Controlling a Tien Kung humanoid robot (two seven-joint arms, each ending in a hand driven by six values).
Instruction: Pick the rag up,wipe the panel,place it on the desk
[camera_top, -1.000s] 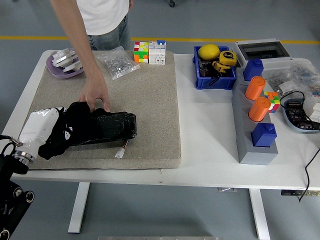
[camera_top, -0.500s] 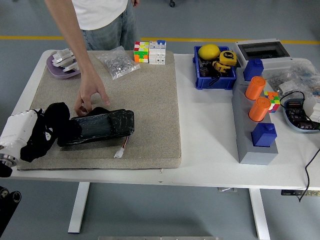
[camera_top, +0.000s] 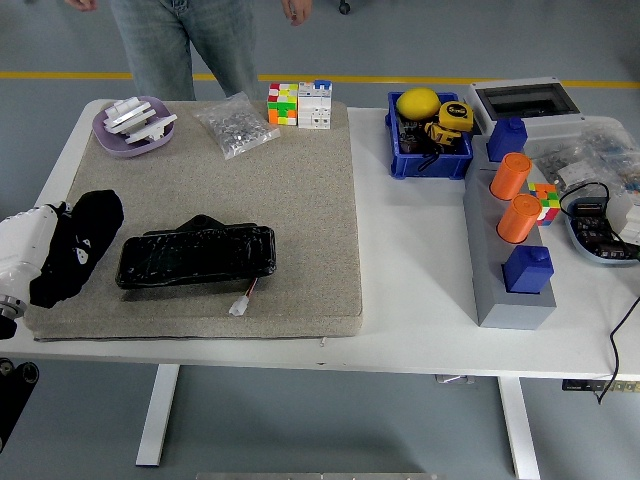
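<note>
Fingers of my left robot hand (camera_top: 25, 262) are curled into the black rag (camera_top: 75, 245), which I've drawn off the panel (camera_top: 196, 256) since a second ago; the rag now hangs just left of it, over the mat's (camera_top: 300, 200) left edge. Just right of the hand, the glossy panel lies bare and flat. Further off, the person (camera_top: 180, 40) has pulled their steadying hand away and stands back. I'd judge wiping finished; next I set the rag down on the surface (camera_top: 420, 260)

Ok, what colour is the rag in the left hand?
Black. The rag shows in the head view, draped over the left hand.
</note>
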